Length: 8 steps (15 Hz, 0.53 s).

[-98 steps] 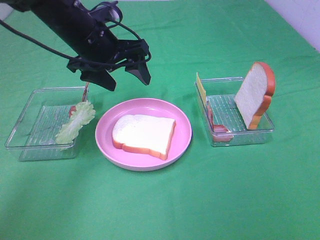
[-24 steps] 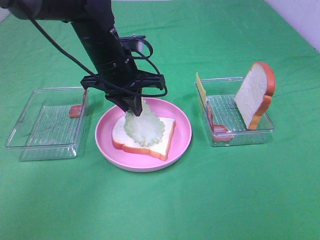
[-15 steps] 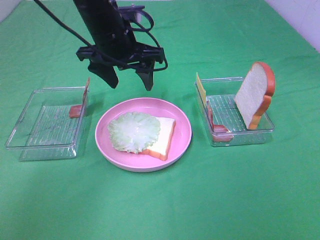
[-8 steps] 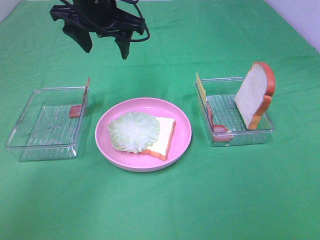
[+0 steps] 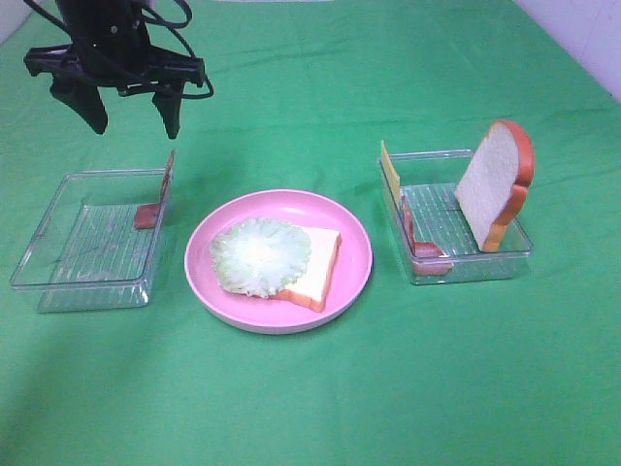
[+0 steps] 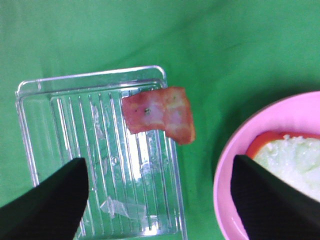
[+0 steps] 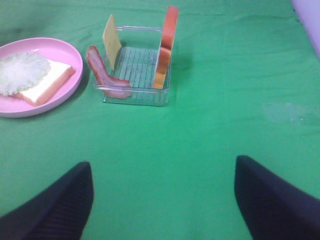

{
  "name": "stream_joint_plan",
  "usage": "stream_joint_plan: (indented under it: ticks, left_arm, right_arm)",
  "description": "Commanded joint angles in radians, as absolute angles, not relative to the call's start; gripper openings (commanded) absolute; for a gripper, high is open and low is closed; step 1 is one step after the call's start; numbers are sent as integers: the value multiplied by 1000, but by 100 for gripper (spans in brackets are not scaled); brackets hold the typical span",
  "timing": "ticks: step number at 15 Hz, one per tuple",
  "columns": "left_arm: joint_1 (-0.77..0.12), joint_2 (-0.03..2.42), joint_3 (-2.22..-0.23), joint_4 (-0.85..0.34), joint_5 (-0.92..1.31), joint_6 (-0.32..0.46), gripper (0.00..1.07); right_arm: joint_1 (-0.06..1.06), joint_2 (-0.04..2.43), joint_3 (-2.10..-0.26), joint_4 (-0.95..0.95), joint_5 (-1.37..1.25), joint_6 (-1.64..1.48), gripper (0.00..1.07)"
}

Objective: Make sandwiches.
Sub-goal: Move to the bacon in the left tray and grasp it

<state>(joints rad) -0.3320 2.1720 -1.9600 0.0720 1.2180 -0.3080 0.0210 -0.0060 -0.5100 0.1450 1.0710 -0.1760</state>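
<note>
Here, a lettuce leaf (image 5: 260,256) lies on 1 bread slice (image 5: 318,264) on the pink plate (image 5: 355,243), between 2 clear trays.
The left gripper (image 5: 136,126) hangs high over the left tray (image 5: 58,277), jaws spread and empty; 1 bacon strip (image 5: 167,184) leans on that tray's right wall. The right gripper (image 7: 162,200) is also spread and empty. In the right tray (image 5: 505,257) stand an upright bread slice (image 5: 495,184), a cheese square (image 5: 389,170) and more bacon (image 5: 419,248).

High view overlooks the whole table (image 5: 310,408). Left wrist looks straight down, close; right wrist slants, farther. All share the plate (image 5: 354,257).
</note>
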Motion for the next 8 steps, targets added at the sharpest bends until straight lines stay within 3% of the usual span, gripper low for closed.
stream_joint_plan:
  ticks: [1,3,8]
  left_arm:
    - [-332,2215,-1950,67,1275,-316,75]
    - [-332,2250,-1950,66,1260,-316,74]
    - [-333,2302,-1952,56,1181,-315,59]
  right_arm:
    - [17,-20,-507,145,1065,-188,74]
    - [17,-20,-507,145,1065,-188,74]
    - [17,-20,-507,145,1065,-188,74]
